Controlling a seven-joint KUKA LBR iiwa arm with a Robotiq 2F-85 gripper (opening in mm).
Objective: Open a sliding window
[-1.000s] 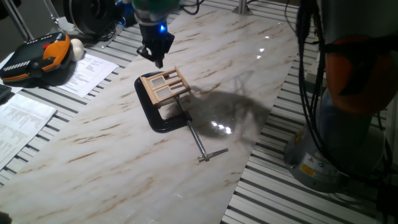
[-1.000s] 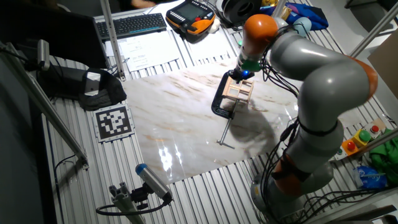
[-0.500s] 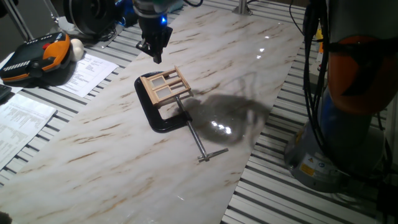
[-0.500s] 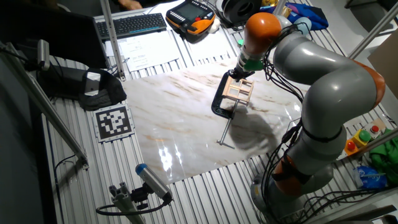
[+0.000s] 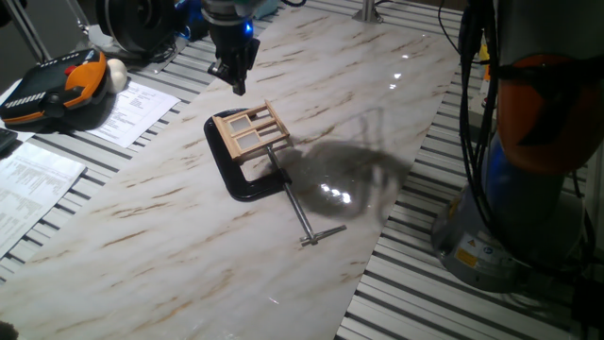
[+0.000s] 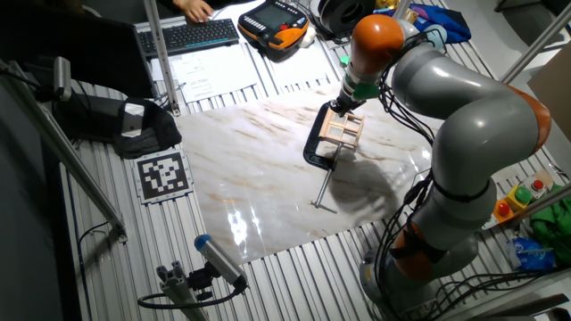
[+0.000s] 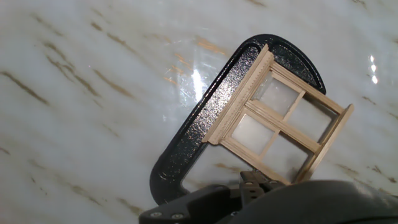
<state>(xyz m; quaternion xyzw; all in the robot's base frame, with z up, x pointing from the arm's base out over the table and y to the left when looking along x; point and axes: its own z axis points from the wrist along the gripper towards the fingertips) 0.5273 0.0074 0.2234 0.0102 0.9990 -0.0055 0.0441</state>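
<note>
The sliding window (image 5: 250, 130) is a small tan wooden frame with pale panes. It lies on the marble tabletop (image 5: 170, 227), held in a black C-clamp (image 5: 241, 181) with a long steel screw (image 5: 302, 215). My gripper (image 5: 237, 85) hangs above the table just behind the window, apart from it, with its fingers together and empty. In the other fixed view the window (image 6: 343, 130) sits right below the gripper (image 6: 346, 101). The hand view shows the window (image 7: 280, 121) and clamp (image 7: 186, 155) from above, with nothing between the fingers.
An orange and black teach pendant (image 5: 57, 85) and papers (image 5: 132, 104) lie at the left edge. A keyboard (image 6: 192, 34) and a printed marker tag (image 6: 163, 172) lie beside the marble. The robot base (image 5: 491, 236) stands to the right.
The gripper has moved up and away from the window's far edge. The window and clamp have not moved.
</note>
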